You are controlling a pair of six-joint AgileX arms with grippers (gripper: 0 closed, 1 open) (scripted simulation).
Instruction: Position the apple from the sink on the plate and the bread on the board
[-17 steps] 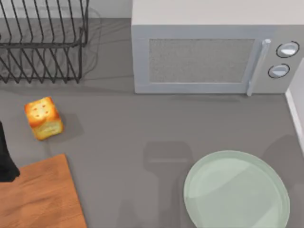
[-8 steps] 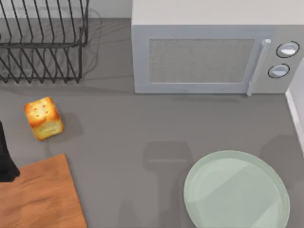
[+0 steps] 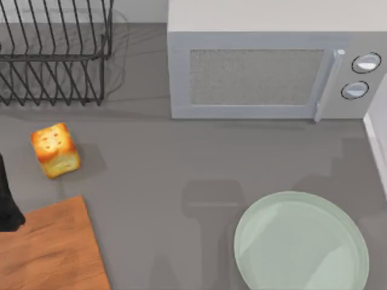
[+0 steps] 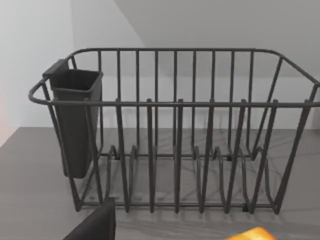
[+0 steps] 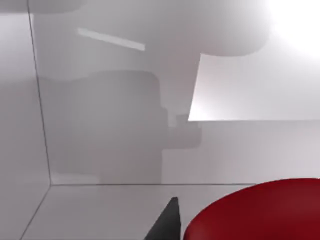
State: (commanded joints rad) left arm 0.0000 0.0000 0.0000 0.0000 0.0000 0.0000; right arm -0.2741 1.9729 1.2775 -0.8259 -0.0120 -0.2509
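Note:
The bread, a golden toasted cube, sits on the grey counter just beyond the far corner of the wooden board. A sliver of the bread also shows in the left wrist view. My left arm hangs at the table's left edge beside the board, with one of its dark fingertips showing. The pale green plate lies at the front right with nothing on it. In the right wrist view the red apple is held in my right gripper over the white sink, next to a dark fingertip.
A grey microwave stands at the back. A black wire dish rack with a cutlery cup stands at the back left. The sink's rim runs along the right edge.
The soft shadow on the counter near the sink has drifted leftward, toward the plate's far side. The bread, board, plate and left arm stay where they were.

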